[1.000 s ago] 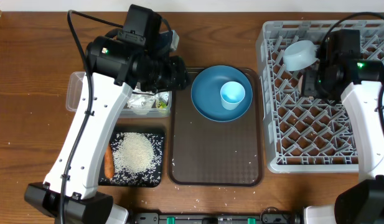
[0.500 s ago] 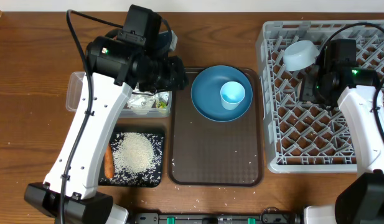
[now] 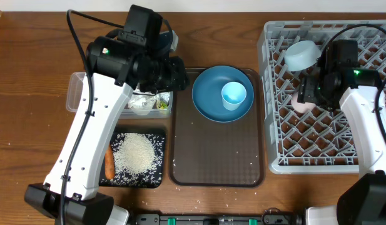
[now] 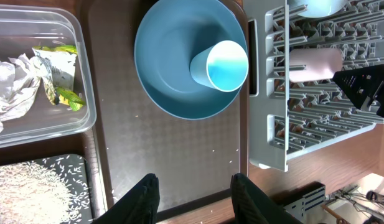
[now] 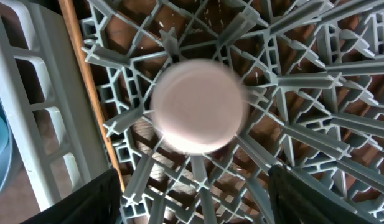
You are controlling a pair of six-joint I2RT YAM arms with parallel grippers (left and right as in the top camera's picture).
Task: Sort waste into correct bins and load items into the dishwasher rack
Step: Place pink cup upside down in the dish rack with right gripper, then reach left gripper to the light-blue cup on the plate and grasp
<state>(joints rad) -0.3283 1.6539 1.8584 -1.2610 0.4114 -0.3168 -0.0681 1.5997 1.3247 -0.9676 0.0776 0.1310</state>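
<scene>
Now pink cup (image 5: 200,106) among dishwasher rack (image 3: 268,94) pegs, outline blurred; right gripper (image 5: 195,177) spread, clear of it; left gripper (image 4: 195,180) spread, empty. We judge: unsettled cup may tip between pegs, jam.

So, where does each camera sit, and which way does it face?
Overhead: fixed above the table, facing straight down; shows left arm, right arm, dishwasher rack, brown tray.
Left wrist: above the tray, facing down at the blue plate; open left gripper at the bottom edge.
Right wrist: above the rack, facing down at the pink cup; open right gripper at the bottom corners.
All three show the pink cup.
</scene>
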